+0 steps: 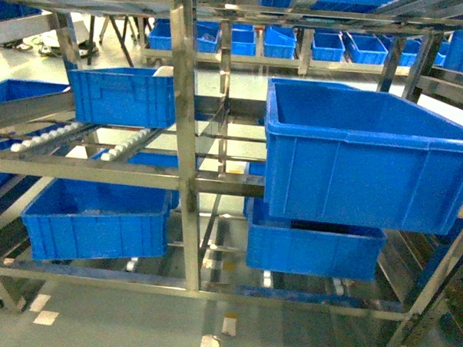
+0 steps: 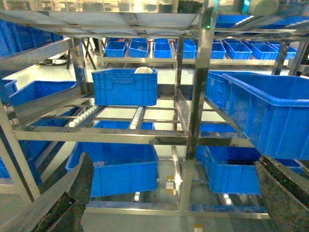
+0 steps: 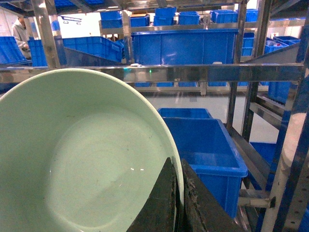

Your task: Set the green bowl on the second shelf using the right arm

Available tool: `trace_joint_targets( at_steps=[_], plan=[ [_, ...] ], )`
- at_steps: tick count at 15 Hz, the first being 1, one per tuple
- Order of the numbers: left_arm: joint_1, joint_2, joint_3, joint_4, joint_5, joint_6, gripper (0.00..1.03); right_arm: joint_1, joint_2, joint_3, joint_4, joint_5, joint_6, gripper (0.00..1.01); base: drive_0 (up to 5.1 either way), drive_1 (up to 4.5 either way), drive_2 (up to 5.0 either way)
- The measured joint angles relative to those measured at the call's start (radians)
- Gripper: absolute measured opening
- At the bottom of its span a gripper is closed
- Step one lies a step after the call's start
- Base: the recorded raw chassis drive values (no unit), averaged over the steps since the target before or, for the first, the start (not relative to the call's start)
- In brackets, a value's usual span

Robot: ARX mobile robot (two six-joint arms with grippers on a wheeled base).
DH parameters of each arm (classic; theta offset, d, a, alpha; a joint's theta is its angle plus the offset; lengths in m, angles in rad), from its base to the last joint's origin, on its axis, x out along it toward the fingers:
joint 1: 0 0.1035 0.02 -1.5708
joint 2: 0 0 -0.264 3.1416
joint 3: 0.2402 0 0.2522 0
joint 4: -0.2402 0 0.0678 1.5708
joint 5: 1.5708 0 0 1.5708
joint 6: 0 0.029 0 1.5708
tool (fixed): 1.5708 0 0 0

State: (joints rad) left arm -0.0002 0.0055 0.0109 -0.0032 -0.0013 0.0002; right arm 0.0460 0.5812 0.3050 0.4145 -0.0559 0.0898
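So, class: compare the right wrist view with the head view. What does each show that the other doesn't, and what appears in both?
Only the right wrist view shows the green bowl, filling the left of the picture, its rim pinched between the right gripper's fingers. A person stands far off at the upper left.

Only the head view shows the whole rack front: a large crate on the right and white rollers on the left shelf. No gripper or bowl appears there.

Both show steel shelving and blue crates.
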Motion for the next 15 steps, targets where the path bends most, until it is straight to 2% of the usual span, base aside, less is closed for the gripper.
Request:
trace_joint_targets(
  at_steps=[15],
  plan=[
    [0.0, 0.0, 0.0, -0.001, 0.0, 0.0, 0.98, 0.0, -0.001, 0.0, 0.0, 0.0, 0.0, 0.02, 0.0, 4.13, -4.2]
  ],
)
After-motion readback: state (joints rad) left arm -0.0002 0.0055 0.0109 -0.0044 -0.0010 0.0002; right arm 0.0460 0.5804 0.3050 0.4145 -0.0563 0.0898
